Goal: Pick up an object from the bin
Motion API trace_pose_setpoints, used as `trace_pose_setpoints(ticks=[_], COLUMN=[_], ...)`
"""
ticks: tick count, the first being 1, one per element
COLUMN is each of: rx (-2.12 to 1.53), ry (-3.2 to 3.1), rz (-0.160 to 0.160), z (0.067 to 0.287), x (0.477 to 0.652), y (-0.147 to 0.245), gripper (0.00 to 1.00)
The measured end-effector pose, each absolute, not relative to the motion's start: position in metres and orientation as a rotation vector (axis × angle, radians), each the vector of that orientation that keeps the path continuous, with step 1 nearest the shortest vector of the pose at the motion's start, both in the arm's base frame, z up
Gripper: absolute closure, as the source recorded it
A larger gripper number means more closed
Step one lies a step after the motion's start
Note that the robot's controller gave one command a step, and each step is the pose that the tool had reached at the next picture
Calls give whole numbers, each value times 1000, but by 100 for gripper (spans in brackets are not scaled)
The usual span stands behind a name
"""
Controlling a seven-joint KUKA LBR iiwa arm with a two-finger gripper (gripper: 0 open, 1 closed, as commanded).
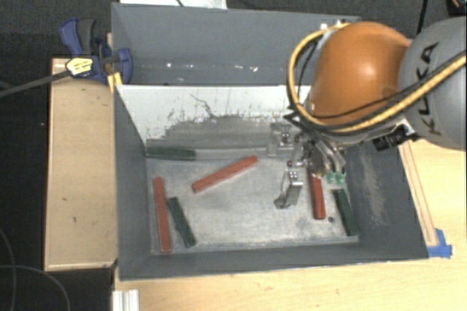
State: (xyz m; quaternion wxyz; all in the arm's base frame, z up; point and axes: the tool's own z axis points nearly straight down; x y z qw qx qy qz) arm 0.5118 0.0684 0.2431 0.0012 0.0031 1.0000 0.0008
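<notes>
Grey sheet-metal bin [131, 156] with a scratched floor. I count six slim straight sticks in it, three red and three dark green.

- **Front left:** the left red stick [161, 215] lies beside the left green stick [180, 222].
- **Front right:** the right red stick [318, 198] and the right green stick [344, 211] lie side by side. The gripper [290, 194] is just left of that red one. I cannot tell how far it is open or whether it holds anything.
- **Farther back:** the slanted red stick [224, 174], then the far green stick [170, 153].

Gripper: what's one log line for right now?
gripper low in bin | red stick beside it | dark green stick next over
</notes>
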Motion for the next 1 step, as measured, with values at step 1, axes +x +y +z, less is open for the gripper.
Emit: trace_pose_setpoints(ticks=[1], rx=[83], ry=[3146], rz=[1], z=[122], x=[558], y=[117], gripper=[0])
